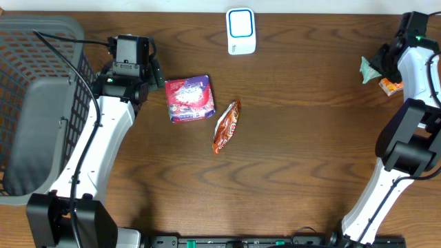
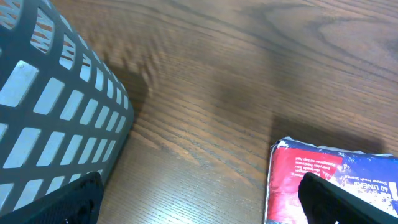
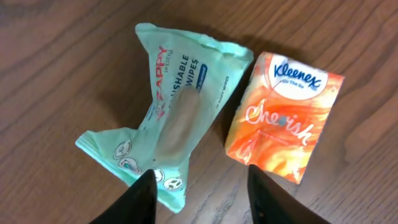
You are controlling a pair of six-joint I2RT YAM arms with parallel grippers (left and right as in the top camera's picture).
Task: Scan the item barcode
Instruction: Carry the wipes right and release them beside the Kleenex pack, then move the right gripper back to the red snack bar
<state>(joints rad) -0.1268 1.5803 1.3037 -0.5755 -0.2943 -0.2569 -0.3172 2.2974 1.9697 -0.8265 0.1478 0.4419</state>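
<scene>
The right gripper (image 3: 202, 180) hangs released, holding nothing, over the wipes pack (image 3: 174, 118) at the table's (image 1: 289, 172) right edge. The left gripper (image 2: 199, 199), jaws spread wide, is just beside the red packet (image 1: 190, 98). Probably it must grasp this next and carry it to the scanner (image 1: 241, 31) at the far edge.

The table (image 1: 296, 158) is brown wood with dark wavy lines, the basket (image 1: 41, 34) is grey with a grid of square holes, and the scanner (image 1: 241, 31) is white with a blue ring. The flat pack (image 1: 190, 98) is red and purple with bright speckles, and the snack bag (image 1: 226, 126) is shiny brown and orange. The wipes pack (image 3: 168, 118) is mint green with little round pictures, and the tissue pack (image 3: 283, 115) has orange and white swirls with a blue name.
</scene>
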